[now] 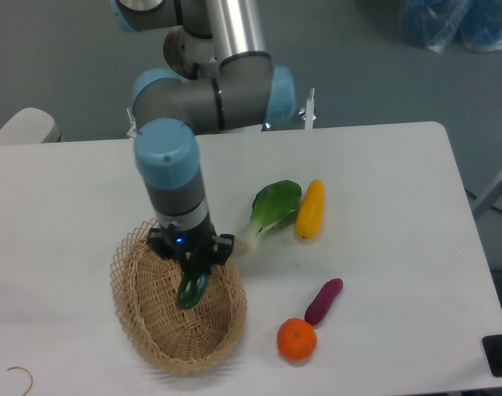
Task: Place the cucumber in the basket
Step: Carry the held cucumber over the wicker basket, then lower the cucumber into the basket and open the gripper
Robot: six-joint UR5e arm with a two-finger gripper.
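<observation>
My gripper [194, 262] is shut on the dark green cucumber [190, 285] and holds it over the middle of the oval tan wicker basket [139, 318]. The cucumber hangs down and a little to the left from the fingers, its lower end inside the basket's outline. I cannot tell whether it touches the basket's floor. The arm comes down from the back and hides the basket's far rim.
To the right of the basket lie a leafy bok choy [271, 209], a yellow vegetable [310, 209], a small purple piece [323, 300] and an orange [297, 340]. The robot's base stands at the table's back edge.
</observation>
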